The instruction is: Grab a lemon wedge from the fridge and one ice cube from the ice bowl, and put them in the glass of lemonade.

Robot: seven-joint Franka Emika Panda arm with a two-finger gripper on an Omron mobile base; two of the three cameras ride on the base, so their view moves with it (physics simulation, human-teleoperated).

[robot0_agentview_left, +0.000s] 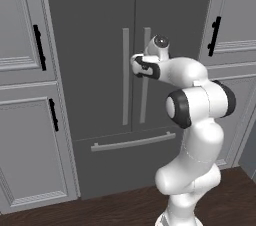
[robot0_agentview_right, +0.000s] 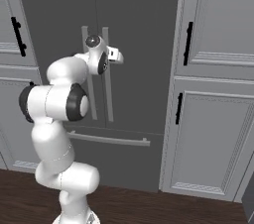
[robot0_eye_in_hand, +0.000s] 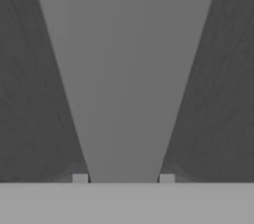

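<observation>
The fridge (robot0_agentview_left: 95, 70) (robot0_agentview_right: 144, 29) is a tall dark grey unit, and both its doors stand closed. My gripper (robot0_agentview_left: 137, 65) (robot0_agentview_right: 118, 57) is at the long light grey bar handle (robot0_agentview_left: 144, 100) (robot0_agentview_right: 107, 99) of the right door, about chest height. In the hand view the handle (robot0_eye_in_hand: 124, 69) runs straight up between my fingertips (robot0_eye_in_hand: 80, 178), which press on its two sides; gripper (robot0_eye_in_hand: 123, 178) is shut on it. The lemon wedge is hidden behind the doors. The ice bowl and the glass of lemonade are out of view.
The left door's handle (robot0_agentview_left: 125, 75) stands right beside the held one. A horizontal drawer handle (robot0_agentview_left: 132, 141) (robot0_agentview_right: 109, 139) lies below. Paneled grey cabinets (robot0_agentview_left: 27, 135) (robot0_agentview_right: 213, 134) with black handles flank the fridge. Dark wood floor (robot0_agentview_left: 115, 207) lies in front.
</observation>
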